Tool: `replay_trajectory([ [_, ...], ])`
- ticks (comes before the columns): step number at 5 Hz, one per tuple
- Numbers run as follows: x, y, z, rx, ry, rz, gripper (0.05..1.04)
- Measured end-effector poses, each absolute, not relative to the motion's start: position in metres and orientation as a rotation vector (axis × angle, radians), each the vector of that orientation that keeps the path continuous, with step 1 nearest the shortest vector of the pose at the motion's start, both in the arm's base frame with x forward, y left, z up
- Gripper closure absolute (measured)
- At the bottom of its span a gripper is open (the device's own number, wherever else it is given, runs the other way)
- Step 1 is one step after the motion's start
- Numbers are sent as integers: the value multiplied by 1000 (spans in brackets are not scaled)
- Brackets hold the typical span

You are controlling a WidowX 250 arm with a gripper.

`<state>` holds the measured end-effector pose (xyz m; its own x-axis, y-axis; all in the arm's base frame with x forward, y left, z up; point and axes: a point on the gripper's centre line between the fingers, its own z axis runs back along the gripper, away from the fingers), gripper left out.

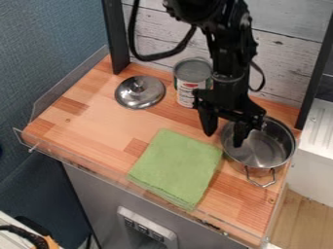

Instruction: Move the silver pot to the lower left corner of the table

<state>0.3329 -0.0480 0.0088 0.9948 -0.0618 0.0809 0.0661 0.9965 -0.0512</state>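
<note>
Your gripper (224, 139) hangs at the rim of the pot (268, 151), fingers spread apart. Just beside the pot lies your cloth (177, 168); well apart from it, the lid (138, 93).

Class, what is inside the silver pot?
Inside the silver pot, bare metal shows. One finger of the black hand hangs at the opening and hides part of the interior, so anything behind it cannot be seen.

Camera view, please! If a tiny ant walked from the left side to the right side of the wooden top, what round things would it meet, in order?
Shiny lid with a knob → can with a label → silver pot
</note>
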Motion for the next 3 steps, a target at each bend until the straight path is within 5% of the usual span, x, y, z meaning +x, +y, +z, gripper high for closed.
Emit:
replay_trajectory([
  [1,333,-46,6,-43,-87,-47,727],
  [2,329,-48,2,-38,-92,-52,931],
  [3,327,-49,2,-41,-87,-39,999],
])
